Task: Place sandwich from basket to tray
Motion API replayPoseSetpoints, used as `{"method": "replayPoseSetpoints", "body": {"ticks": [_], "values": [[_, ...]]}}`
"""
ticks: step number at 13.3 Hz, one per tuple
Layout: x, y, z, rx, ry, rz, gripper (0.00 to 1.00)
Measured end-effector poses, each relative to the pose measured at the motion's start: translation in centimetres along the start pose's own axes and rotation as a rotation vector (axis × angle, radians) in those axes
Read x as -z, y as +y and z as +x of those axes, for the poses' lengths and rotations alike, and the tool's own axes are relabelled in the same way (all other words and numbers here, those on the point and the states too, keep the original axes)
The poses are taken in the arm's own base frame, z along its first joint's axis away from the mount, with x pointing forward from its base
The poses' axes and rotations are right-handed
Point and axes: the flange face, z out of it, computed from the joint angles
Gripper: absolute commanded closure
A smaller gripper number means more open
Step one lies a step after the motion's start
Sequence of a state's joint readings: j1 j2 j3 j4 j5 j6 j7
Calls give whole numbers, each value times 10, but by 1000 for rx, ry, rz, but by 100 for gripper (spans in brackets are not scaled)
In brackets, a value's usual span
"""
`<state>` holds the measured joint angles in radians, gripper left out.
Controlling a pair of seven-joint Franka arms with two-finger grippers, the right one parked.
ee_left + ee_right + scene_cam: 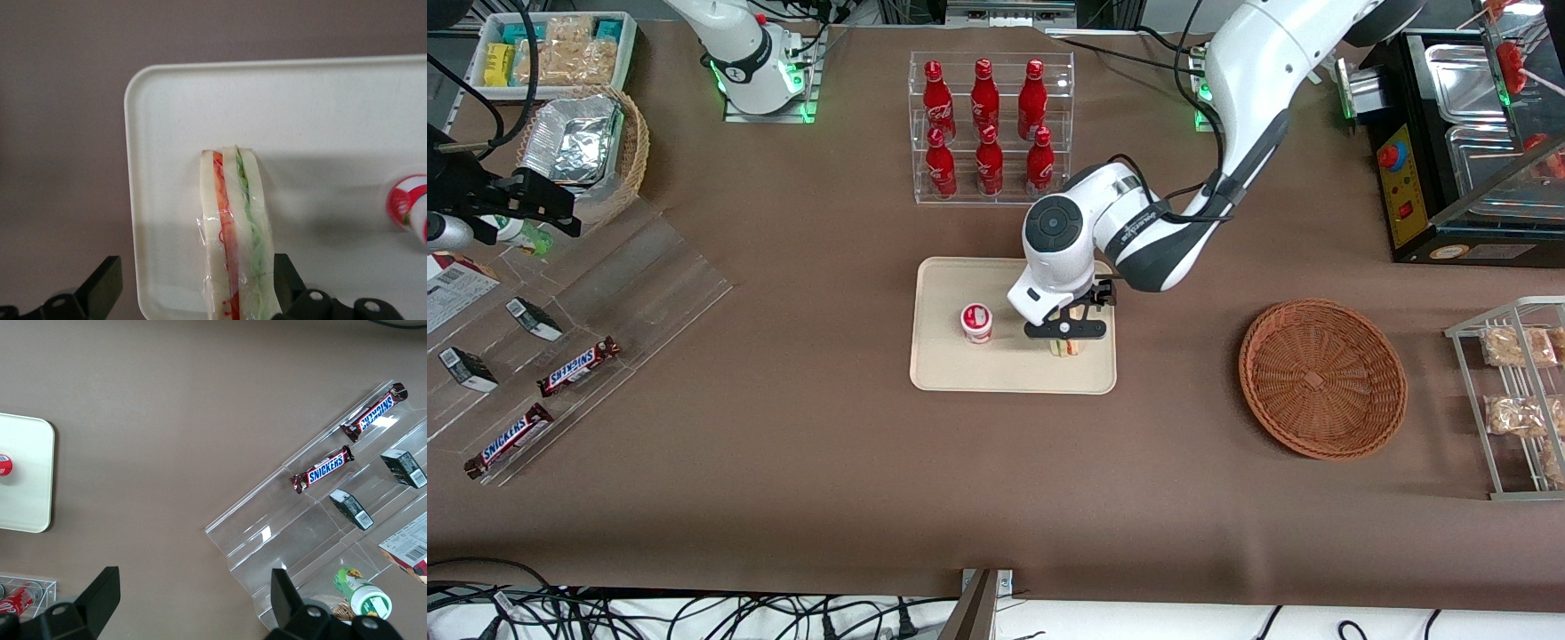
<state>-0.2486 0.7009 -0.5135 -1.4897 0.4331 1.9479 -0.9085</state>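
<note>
The wrapped sandwich (pixel 1064 348) stands on edge on the cream tray (pixel 951 369), near the tray's corner closest to the front camera and toward the working arm's end. My left gripper (pixel 1065 338) is directly above it. In the left wrist view the sandwich (pixel 233 227) lies on the tray (pixel 320 120) between the spread fingers of the gripper (pixel 197 268). It touches neither finger. The reddish-brown wicker basket (pixel 1322 378) sits toward the working arm's end of the table, with nothing in it.
A small red-and-white cup (pixel 976 322) stands on the tray beside the sandwich. A clear rack of red bottles (pixel 987 124) stands farther from the front camera than the tray. A wire rack of snack packets (pixel 1516 391) is beside the basket.
</note>
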Motion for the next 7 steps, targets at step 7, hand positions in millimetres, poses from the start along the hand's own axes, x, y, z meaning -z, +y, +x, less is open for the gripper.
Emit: {"method": "replayPoseSetpoints", "body": {"ticks": [7], "values": [[109, -82, 39, 160, 63, 17, 0]]}}
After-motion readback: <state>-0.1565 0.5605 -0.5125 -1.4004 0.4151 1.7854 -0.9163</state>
